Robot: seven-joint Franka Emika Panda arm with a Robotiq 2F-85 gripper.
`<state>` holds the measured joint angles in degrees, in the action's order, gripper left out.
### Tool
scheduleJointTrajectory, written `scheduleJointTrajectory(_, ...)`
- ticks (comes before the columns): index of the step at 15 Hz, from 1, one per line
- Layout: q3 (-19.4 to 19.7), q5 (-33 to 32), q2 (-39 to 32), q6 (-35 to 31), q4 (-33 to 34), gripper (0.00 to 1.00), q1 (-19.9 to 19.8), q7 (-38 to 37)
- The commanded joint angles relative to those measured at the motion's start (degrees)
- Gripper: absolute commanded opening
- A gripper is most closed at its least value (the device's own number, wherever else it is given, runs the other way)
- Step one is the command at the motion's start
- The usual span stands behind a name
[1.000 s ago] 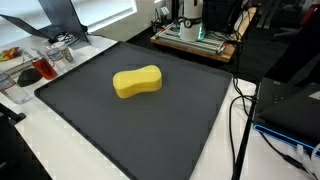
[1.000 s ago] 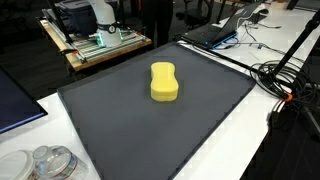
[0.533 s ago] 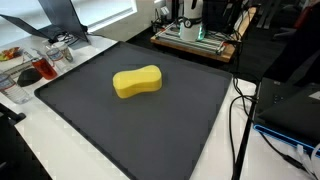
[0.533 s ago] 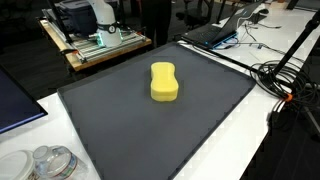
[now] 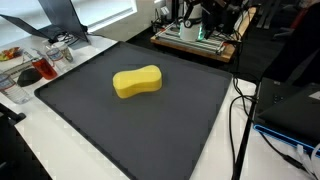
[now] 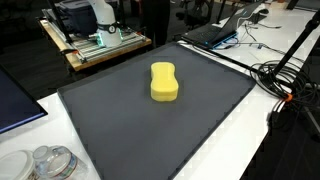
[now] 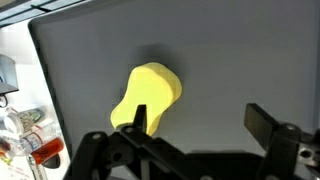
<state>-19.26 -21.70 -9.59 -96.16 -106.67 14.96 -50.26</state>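
Fingers (image 7: 262, 121) spread wide, empty; gripper (image 7: 200, 125) points down, high over yellow sponge (image 7: 152, 92) on dark mat (image 7: 230, 60).

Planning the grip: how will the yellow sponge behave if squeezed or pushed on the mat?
The sponge looks like soft foam, so it is probably light and squashy. It lies flat, so a push should slide it on the mat, not roll it.
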Motion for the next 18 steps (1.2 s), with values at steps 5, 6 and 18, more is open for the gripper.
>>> scheduleJointTrajectory(5, 7.12, -0.81, -14.84, 10.16, 18.18, 1.00, 5.98, -10.08)
scheduleJointTrajectory(6, 8.18, -0.26, -16.32, 10.51, 20.44, 1.00, 5.96, -10.80)
scheduleJointTrajectory(18, 18.01, 6.17, -33.62, 17.84, 48.48, 1.00, 2.36, -11.70)
